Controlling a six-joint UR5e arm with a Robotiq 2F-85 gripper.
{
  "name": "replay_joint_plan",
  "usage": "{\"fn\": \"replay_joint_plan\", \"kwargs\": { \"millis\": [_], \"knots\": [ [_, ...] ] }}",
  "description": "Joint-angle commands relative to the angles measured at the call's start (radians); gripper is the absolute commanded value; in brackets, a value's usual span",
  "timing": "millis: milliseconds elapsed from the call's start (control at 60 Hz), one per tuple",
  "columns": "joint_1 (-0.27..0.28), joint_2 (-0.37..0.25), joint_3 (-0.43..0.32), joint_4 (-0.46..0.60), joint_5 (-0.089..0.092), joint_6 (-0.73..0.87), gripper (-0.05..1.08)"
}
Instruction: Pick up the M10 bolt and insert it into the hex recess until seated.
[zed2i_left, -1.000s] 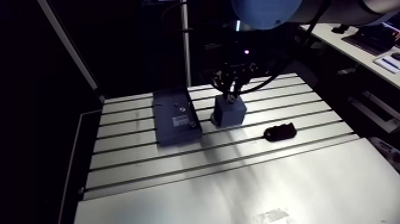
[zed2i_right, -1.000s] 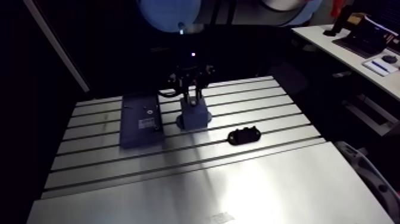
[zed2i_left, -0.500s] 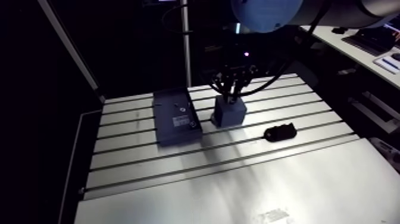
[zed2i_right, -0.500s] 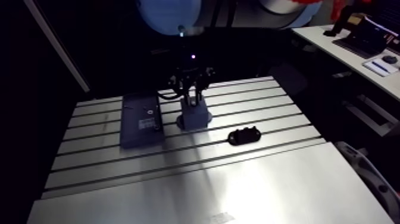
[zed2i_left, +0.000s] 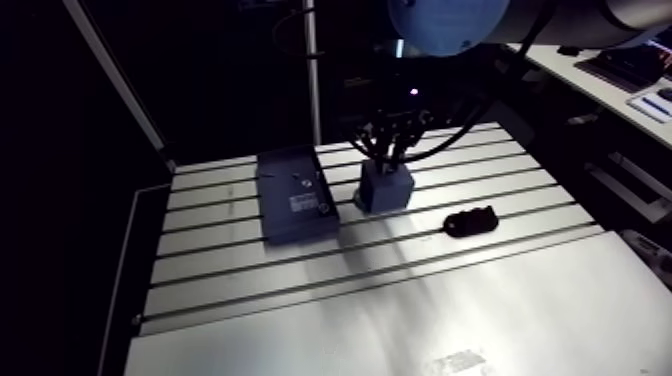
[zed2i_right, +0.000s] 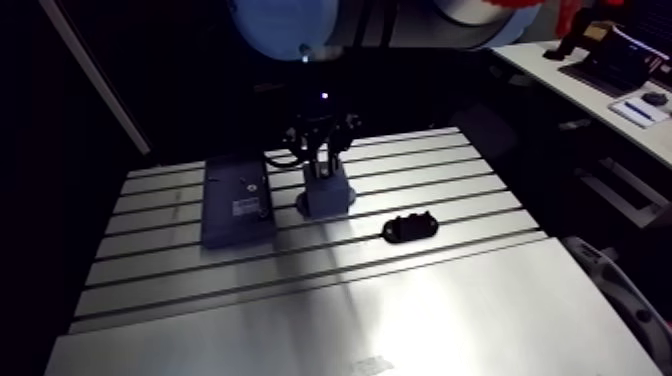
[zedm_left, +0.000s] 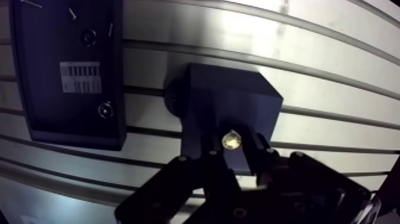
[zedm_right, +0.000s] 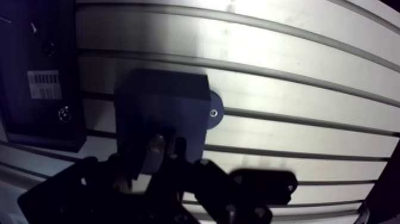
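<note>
In the arm view, the tool (zed2i_left: 388, 160) stood right above the dark blue square block (zed2i_left: 385, 190) on the slotted aluminium counter (zed2i_left: 400, 300). A flat dark blue plate with a white label (zed2i_left: 295, 205) lay just beside the block, and a small black plastic part (zed2i_left: 470, 221) lay further off.

In the wrist view, the tool's fingers (zedm_left: 257, 154) were clamped on the shiny metal M10 bolt (zedm_left: 231, 140), with its end over the block's top. The hex recess was hidden under the tool. For a good insertion, I think the bolt should be held upright and centred, lowered slowly, and perhaps turned a little so the flats match.
</note>
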Motion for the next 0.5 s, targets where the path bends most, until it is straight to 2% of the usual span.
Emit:
{"fn": "replay_joint_plan", "kwargs": {
  "millis": [17, 500],
  "knots": [
    [0.000, 0.000, -0.001, 0.000, 0.001, -0.001, 0.66],
    [0.000, 0.002, -0.001, 0.000, 0.000, -0.006, 0.68]
  ]
}}
